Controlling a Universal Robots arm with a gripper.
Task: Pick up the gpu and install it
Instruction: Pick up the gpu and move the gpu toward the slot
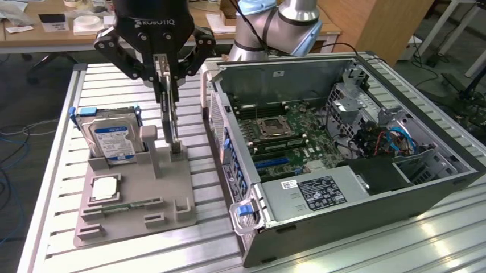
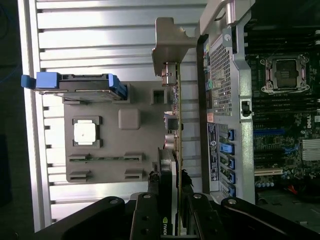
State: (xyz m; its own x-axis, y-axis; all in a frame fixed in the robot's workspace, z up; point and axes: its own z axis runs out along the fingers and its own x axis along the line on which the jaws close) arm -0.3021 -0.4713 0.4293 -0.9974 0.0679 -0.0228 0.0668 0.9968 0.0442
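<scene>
On the exterior view's left, a silver hard drive (image 1: 112,139) with a blue-and-white label is standing on edge in a blue frame at the back of a grey fixture tray (image 1: 144,224). The tray is lying flat on the slatted aluminium bench (image 1: 53,227). In front of the drive, a square silver processor chip (image 1: 104,187) is sitting in its recess. Just in front of that, a narrow green memory stick (image 1: 125,206) is lying in a shallow slot.

Toward the tray's right side, the gpu (image 1: 172,125) is hanging upright and edge-on to the camera, with its lower end down among the tray's upright posts (whether it is resting in them or lifted just clear, I cannot tell). The black Robotiq gripper (image 1: 165,94) is reaching down from above, and its jaws are pinching the card's two flat faces near its upper end. In the wrist view the gripper (image 2: 172,172) is clamping the same thin card (image 2: 176,125), whose silver bracket (image 2: 169,42) is pointing away from the jaws. The card is running just beside the perforated rear panel of the computer case (image 2: 225,100).

On the exterior view's right, the open computer case (image 1: 425,187) is lying on its side on the bench, close beside the tray. It is exposing a green motherboard (image 1: 300,122) with an empty processor socket (image 1: 270,128), a labelled power supply (image 1: 315,192) and a bundle of blue cables (image 1: 391,139).
</scene>
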